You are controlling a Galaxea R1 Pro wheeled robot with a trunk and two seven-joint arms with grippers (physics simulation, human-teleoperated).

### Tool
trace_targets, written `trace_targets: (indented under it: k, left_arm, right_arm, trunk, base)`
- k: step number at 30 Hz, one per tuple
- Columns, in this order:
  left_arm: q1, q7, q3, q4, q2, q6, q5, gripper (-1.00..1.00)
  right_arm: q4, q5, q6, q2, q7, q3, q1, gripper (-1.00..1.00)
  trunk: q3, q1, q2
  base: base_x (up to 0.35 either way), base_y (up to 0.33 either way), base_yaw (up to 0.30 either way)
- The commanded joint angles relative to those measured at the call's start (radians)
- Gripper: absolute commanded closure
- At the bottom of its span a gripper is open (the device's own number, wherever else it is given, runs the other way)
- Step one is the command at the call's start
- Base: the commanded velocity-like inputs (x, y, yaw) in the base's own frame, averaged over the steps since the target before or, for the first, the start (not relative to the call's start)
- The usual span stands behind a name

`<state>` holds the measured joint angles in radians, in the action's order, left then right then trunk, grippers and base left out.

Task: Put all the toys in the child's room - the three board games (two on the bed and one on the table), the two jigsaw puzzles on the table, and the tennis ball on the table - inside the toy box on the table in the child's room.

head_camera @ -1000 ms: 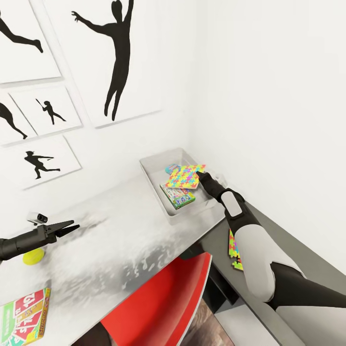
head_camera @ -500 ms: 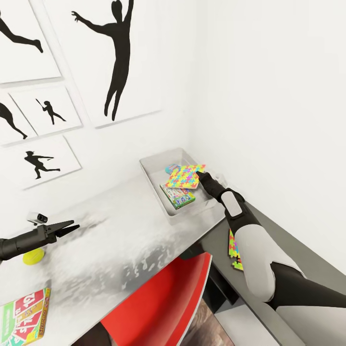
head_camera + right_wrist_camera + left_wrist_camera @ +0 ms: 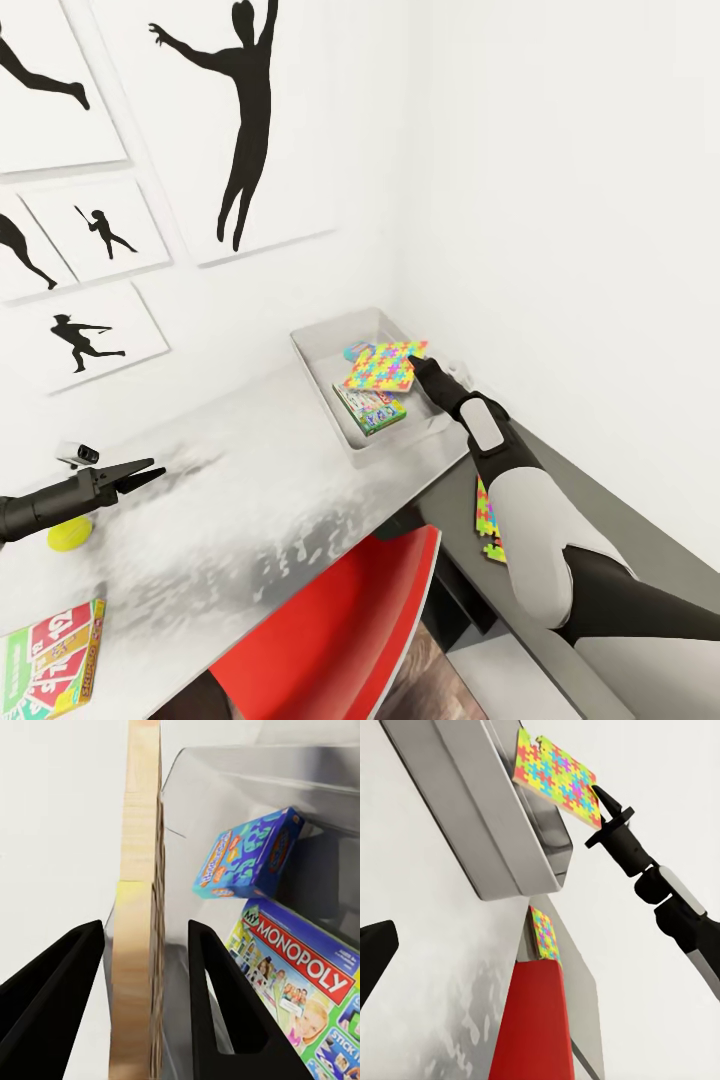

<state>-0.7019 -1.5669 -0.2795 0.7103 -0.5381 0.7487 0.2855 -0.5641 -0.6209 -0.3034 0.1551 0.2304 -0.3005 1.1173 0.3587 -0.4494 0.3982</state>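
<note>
Multicoloured jigsaw puzzle (image 3: pixel 381 366) above toy box (image 3: pixel 322 362)

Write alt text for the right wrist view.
The right gripper's two black fingers straddle a thin, tan-edged puzzle slab seen edge-on above the shallow grey toy box. Inside the box lie a blue game box and a green-edged Monopoly box.
</note>
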Motion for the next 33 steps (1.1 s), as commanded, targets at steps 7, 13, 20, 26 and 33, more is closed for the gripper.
trace_targets:
  k: [7, 13, 20, 26, 33]
  left_arm:
    - [-0.001, -0.004, 0.0, 0.0, 0.0, 0.011, 0.0, -1.0]
    - [-0.001, -0.004, 0.0, 0.0, 0.0, 0.011, 0.0, -1.0]
    - [-0.001, -0.004, 0.0, 0.0, 0.0, 0.011, 0.0, -1.0]
    - [-0.001, -0.004, 0.0, 0.0, 0.0, 0.011, 0.0, -1.0]
    - [0.0, -0.004, 0.0, 0.0, 0.0, 0.011, 0.0, -1.0]
  right_arm:
    - [-0.009, -0.004, -0.005, 0.002, 0.003, -0.008, 0.001, 1.0]
    - [-0.011, 0.0, 0.008, 0.004, -0.003, 0.0, 0.002, 1.0]
    - [-0.01, -0.002, 0.033, 0.007, -0.009, 0.014, 0.003, 1.0]
    - [-0.003, -0.004, 0.012, 0.008, -0.001, 0.015, 0.032, 1.0]
    - [-0.001, -0.004, -0.016, 0.009, 0.002, 0.015, 0.041, 1.0]
  trunk:
    - [0.002, -0.001, 0.002]
    - [0.002, -0.001, 0.002]
    - [0.002, -0.001, 0.002]
    - [0.002, -0.001, 0.002]
    - [0.002, -0.001, 0.002]
  base:
    - [0.0, 0.0, 0.0]
    - [0.0, 0.0, 0.0]
    - [0.0, 0.0, 0.0]
    - [0.0, 0.0, 0.0]
    - [0.0, 0.0, 0.0]
